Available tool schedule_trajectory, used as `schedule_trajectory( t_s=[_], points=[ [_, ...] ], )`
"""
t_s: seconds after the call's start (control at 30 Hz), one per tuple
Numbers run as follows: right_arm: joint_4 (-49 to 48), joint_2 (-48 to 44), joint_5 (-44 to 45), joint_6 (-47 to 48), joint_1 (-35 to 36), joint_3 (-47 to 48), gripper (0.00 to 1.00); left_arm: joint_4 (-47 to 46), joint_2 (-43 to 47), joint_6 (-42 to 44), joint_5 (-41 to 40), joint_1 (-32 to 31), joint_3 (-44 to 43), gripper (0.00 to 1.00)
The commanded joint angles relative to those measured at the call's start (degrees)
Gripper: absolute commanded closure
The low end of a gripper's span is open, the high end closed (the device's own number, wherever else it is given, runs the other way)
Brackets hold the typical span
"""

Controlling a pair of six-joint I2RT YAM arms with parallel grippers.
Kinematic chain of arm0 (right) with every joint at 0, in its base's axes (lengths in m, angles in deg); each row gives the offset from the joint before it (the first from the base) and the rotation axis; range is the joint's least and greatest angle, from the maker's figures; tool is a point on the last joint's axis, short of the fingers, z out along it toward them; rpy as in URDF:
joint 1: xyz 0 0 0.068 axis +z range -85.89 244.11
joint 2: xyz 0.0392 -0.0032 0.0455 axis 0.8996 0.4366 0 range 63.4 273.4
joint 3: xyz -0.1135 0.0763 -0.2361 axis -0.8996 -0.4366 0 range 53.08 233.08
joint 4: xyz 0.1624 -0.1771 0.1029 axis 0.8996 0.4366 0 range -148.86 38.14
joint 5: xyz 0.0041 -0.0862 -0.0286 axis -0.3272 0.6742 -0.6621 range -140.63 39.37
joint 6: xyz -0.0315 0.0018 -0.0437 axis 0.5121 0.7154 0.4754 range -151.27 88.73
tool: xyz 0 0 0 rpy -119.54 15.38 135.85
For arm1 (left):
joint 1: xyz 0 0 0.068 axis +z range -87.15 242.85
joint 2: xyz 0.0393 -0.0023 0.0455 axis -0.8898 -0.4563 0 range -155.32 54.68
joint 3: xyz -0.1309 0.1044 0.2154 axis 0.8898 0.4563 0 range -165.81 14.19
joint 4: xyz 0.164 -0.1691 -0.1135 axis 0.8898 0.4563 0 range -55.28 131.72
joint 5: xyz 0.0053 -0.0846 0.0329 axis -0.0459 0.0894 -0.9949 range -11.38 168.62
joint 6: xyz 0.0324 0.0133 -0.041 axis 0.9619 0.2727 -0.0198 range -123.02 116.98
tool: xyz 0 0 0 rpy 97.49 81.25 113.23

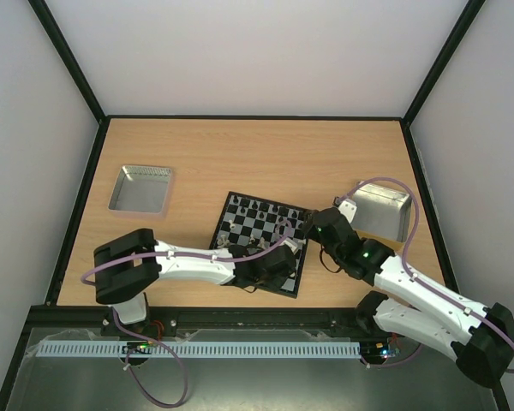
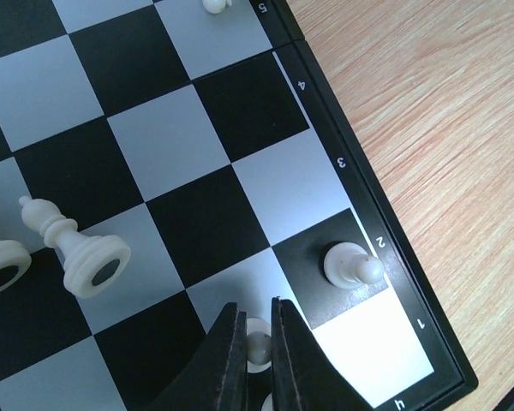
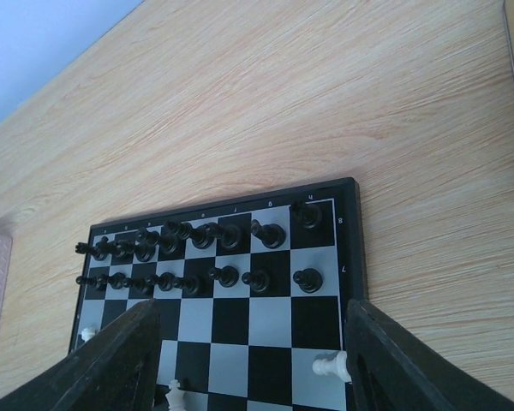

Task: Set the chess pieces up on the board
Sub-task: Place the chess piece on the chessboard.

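Cream pawn point(image 2: 258, 345) pinched in L gripper point(image 2: 255, 306), low on the board point(image 2: 343, 163), 2nd row.
L fingers are clamped on it, axis upright, one sq. in from the corner pawn point(image 2: 351, 267) standing on the dark edge sq. Can't tell if its base touches down. Looks like a set-down, so next is prob. release + straight lift. R gripper point(image 3: 253, 306) hangs wide open and empty, facing the black men point(image 3: 197, 253) in their two rows. A tipped bishop point(image 2: 68, 248) lies flat nearby, base toward the L fingers, so L arm is nearer.
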Motion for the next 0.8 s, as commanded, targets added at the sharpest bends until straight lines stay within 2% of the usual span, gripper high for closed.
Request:
schedule_trajectory(
  t_s=[0.0, 0.1, 0.3, 0.77],
  points=[
    [2.1, -1.1, 2.5, -0.6, -0.3, -0.8, 0.42, -1.2, -1.4, 1.1, -0.3, 0.5, -1.2, 0.97],
    [2.3, -1.2, 2.6, -0.5, -0.3, -0.8, 0.42, -1.2, -1.7, 1.3, -0.4, 1.0, -1.3, 0.96],
    [2.6, -2.3, 3.5, -1.3, -0.3, -0.7, 0.42, -1.0, -1.5, 1.5, -0.1, 1.1, -1.1, 0.88],
    [7.8, -1.5, 2.2, -1.6, -0.3, 1.4, 0.42, 0.8, 4.9, 0.2, -0.8, 1.5, -2.6, 0.61]
  ],
)
